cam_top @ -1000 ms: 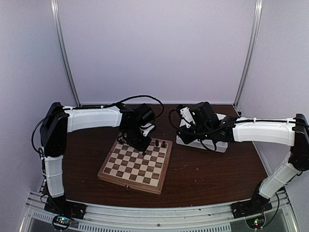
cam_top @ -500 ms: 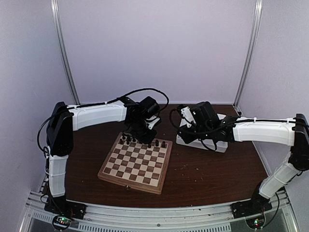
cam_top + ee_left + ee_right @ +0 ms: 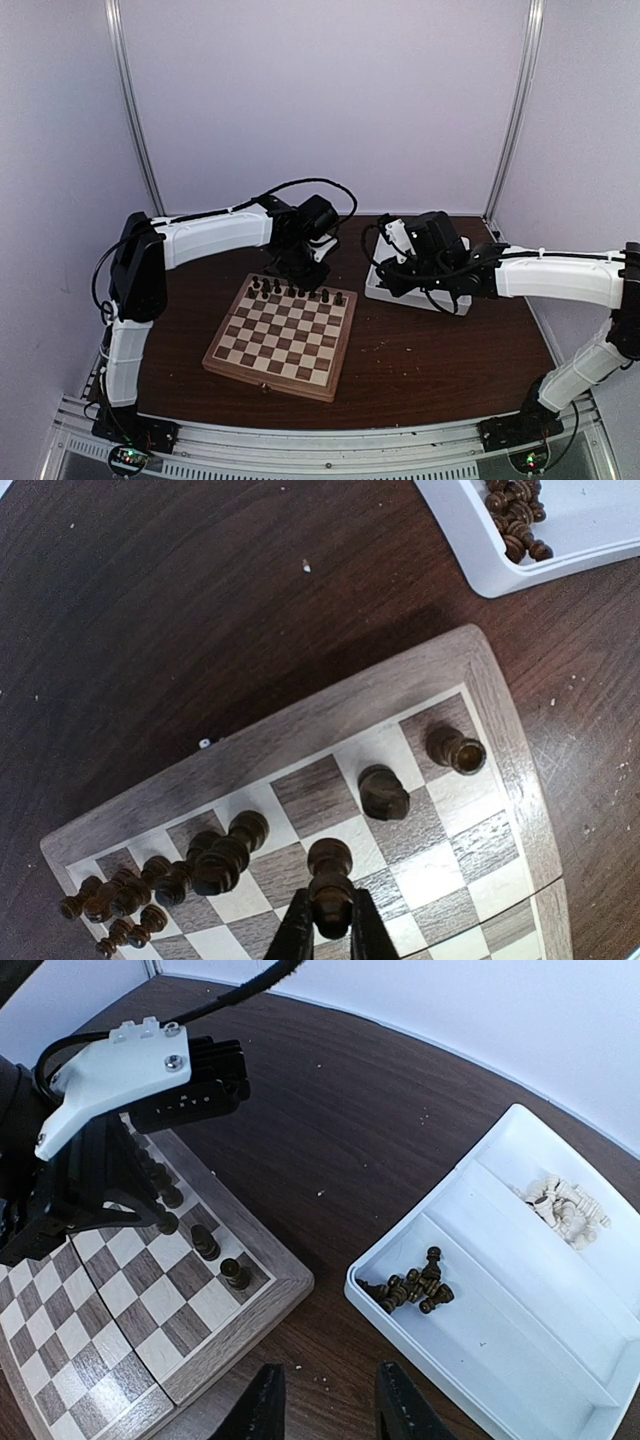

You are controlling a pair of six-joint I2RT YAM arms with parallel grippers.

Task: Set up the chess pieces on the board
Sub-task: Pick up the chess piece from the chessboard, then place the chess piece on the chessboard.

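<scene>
The board (image 3: 280,340) lies left of centre on the table, with several dark chess pieces (image 3: 295,293) standing along its far rows. My left gripper (image 3: 300,268) hangs over that far edge. In the left wrist view its fingers (image 3: 295,935) are shut on a dark piece (image 3: 331,880) above the second row, next to a knight (image 3: 383,792) and a rook (image 3: 455,748). My right gripper (image 3: 330,1415) is open and empty. It hovers over bare table between the board's corner (image 3: 290,1285) and the tray (image 3: 560,1350).
The white compartment tray (image 3: 440,300) stands right of the board. One of its lanes holds a heap of dark pieces (image 3: 415,1288) and another holds cream pieces (image 3: 562,1205). More dark pieces (image 3: 215,855) crowd the board's far-left squares. Walls enclose the table.
My left arm has swung back and up from over the board's far squares, uncovering the row of pieces. The right arm has shifted slightly to the right.
</scene>
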